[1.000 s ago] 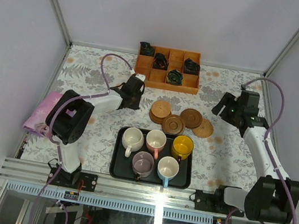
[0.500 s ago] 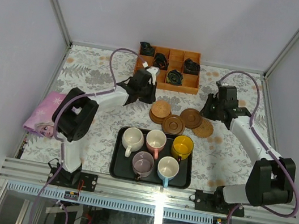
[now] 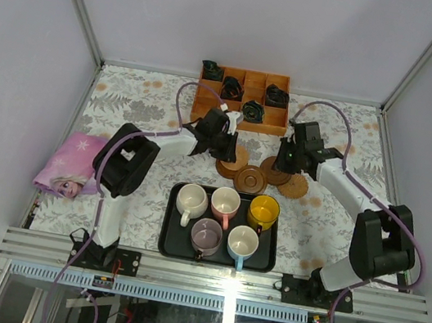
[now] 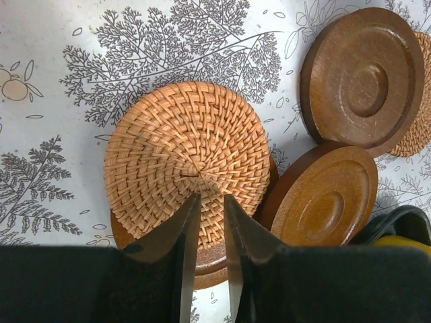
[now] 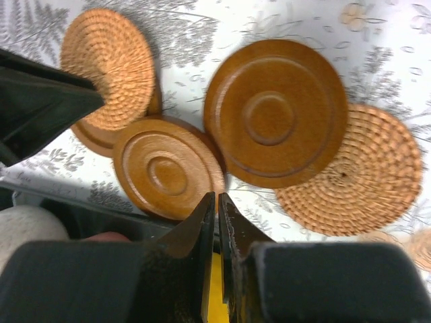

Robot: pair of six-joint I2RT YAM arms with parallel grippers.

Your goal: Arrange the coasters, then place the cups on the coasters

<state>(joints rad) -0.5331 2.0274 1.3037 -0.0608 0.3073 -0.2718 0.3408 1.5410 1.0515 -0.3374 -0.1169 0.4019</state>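
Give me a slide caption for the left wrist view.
Left claw poised over a woven coaster resting on a wooden one, two more wooden coasters alongside.

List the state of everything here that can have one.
left gripper, slightly open, empty, over a woven coaster
right gripper, shut, empty
coasters, bunched together, some overlapping
cups, upright on the tray, none on a coaster
orange box, open-topped, some cells filled

Coasters (image 3: 251,178) overlap between tray (image 3: 168,220) and box (image 3: 228,114); left end effector (image 4: 211,196), right end effector (image 5: 216,196) crowd above; table (image 3: 134,106) open at sides.
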